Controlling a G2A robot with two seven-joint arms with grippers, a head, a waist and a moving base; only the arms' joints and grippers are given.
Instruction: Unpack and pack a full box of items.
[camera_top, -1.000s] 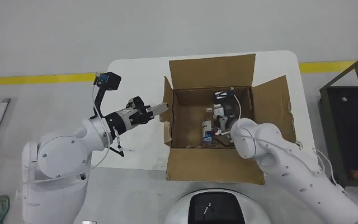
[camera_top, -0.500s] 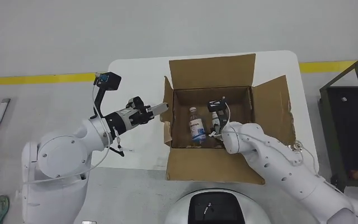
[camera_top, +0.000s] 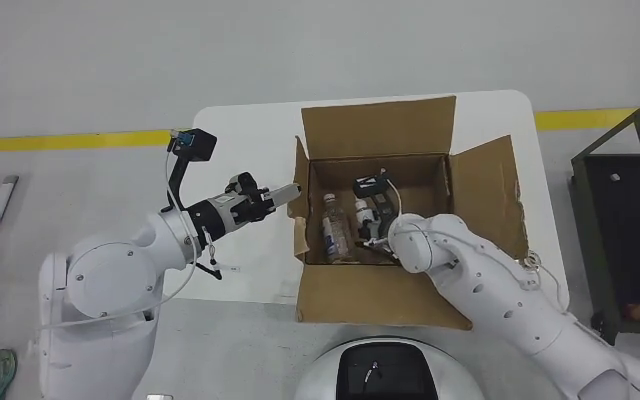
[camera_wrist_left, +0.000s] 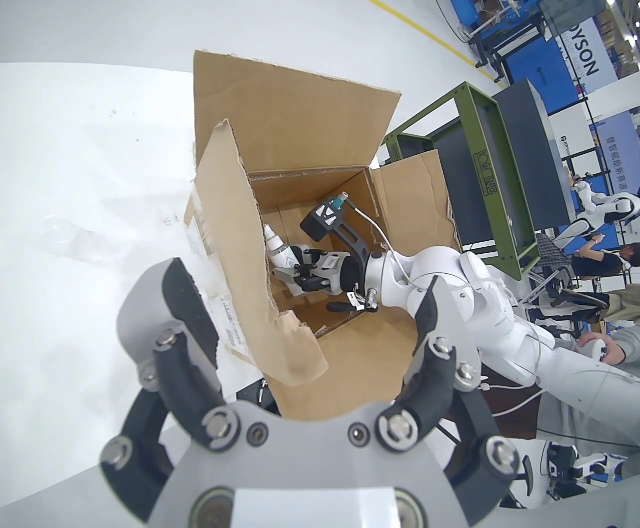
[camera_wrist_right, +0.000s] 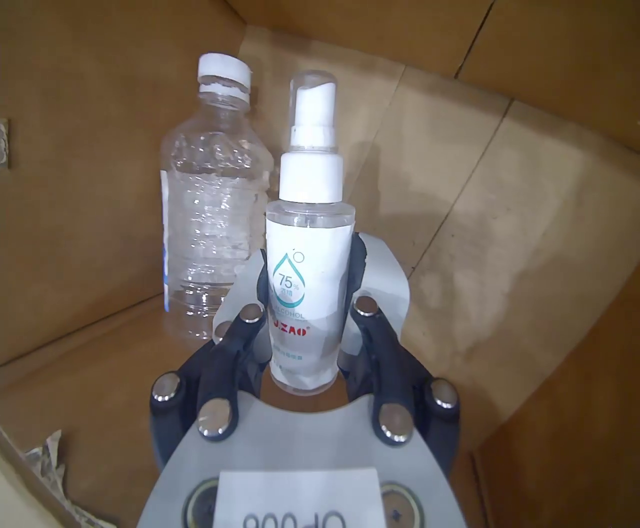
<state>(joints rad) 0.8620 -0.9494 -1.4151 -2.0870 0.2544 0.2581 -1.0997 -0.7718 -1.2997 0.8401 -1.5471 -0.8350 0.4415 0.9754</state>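
Table (camera_top: 250, 130) bearing an open cardboard box (camera_top: 380, 125). Left end effector (camera_wrist_left: 305, 280), open and empty, at the box's 9 o'clock. Right end effector (camera_wrist_right: 310, 265), inside the box, grips a spray bottle (camera_wrist_right: 307, 240); a water bottle (camera_wrist_right: 210, 220) lies at its 9 o'clock. Repacking appears under way.

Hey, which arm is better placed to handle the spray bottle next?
Right. The right gripper is shut on the spray bottle inside the box; the left gripper hangs open outside it, beside the torn flap.
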